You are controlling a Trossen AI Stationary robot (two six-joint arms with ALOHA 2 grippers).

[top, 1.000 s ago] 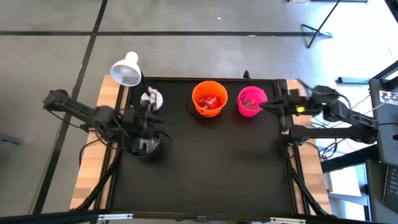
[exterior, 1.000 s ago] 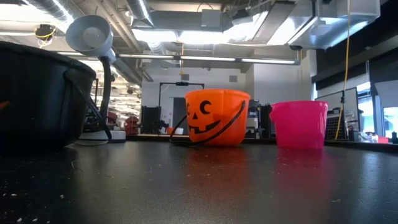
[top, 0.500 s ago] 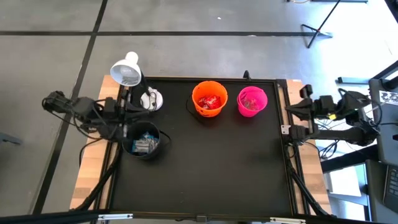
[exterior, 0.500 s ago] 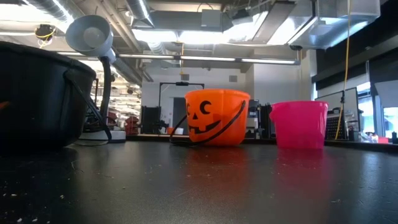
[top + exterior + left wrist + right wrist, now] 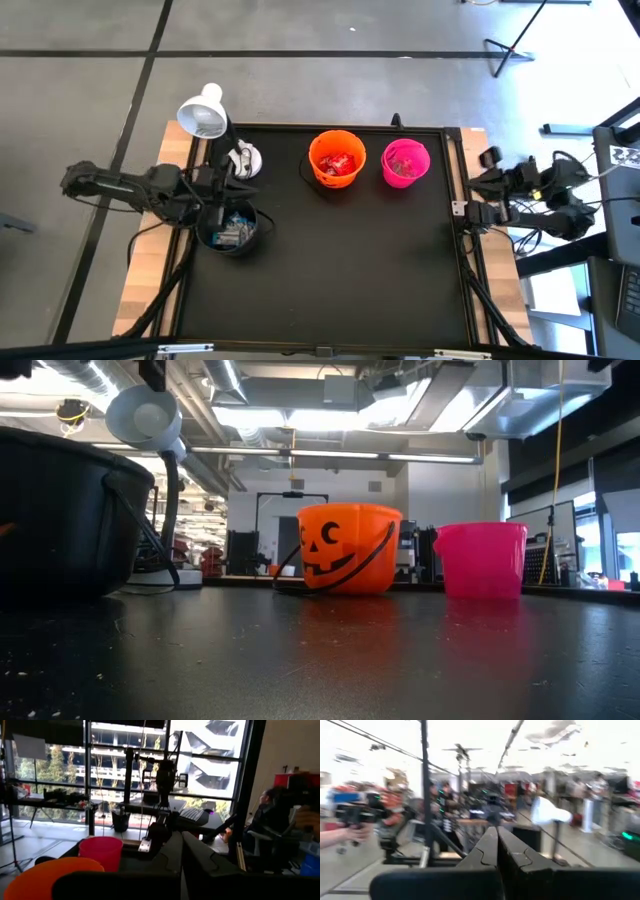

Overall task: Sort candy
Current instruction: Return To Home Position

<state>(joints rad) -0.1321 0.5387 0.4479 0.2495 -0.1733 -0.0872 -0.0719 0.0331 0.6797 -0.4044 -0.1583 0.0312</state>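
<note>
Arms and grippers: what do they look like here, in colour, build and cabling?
Both the left arm and right arm are black, slim, jointed links with dark cables trailing near their bases. The left gripper and right gripper each have two flat black fingers tapering to a point from a broad black crossbar; the right's inner edges show a stepped notch. No readable markings.

candy [image 5: 338, 164] in orange bucket [image 5: 314, 151], pink bucket [image 5: 386, 161] and black bucket [image 5: 204, 233]
</note>
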